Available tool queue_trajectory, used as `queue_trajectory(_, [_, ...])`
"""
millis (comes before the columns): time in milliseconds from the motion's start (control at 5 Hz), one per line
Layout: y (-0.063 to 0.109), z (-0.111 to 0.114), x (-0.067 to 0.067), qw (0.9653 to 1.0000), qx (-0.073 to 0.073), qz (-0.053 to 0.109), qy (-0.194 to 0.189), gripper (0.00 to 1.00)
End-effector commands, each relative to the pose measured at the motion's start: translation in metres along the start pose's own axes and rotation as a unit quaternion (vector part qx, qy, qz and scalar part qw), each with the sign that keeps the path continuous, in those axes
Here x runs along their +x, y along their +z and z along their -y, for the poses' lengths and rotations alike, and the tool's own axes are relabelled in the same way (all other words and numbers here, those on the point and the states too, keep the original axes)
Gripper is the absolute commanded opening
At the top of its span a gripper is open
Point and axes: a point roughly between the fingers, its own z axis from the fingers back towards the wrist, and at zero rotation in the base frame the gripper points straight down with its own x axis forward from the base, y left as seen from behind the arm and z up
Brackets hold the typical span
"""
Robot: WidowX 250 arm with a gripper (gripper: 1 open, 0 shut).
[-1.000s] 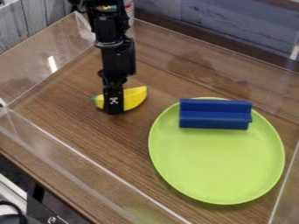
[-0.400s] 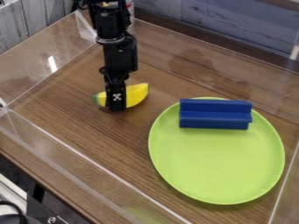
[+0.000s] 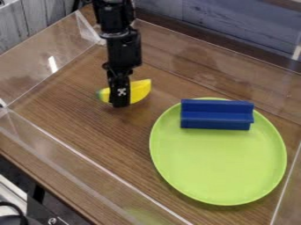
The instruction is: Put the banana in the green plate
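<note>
Glossy plastic banana (image 3: 133,90); smooth lime-green plastic plate (image 3: 217,167); glossy blue block (image 3: 216,115); wood-grain tabletop (image 3: 83,141) with satin sheen; clear, reflective enclosure walls (image 3: 35,53).

Robot arm (image 3: 118,39): slim, black, built from stacked boxy segments. Glossy casing with faint highlights. Upper section wider, with small pale spot near top. Gripper (image 3: 119,98): black, narrow, white X-shaped marking on front face.

Banana (image 3: 133,90) left of plate (image 3: 217,176); block (image 3: 216,114) on plate, rear-ish.
</note>
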Motion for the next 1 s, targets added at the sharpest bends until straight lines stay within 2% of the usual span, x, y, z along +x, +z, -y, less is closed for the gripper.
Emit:
queue_trajectory(0, [0.023, -0.002, 0.009, 0.9994, 0.032, 0.015, -0.004, 0.00])
queue_trajectory(400, [0.023, 0.002, 0.016, 0.9993, 0.032, 0.017, -0.008, 0.00])
queue_trajectory(800, [0.030, 0.028, 0.037, 0.9988, 0.036, 0.018, -0.028, 0.00])
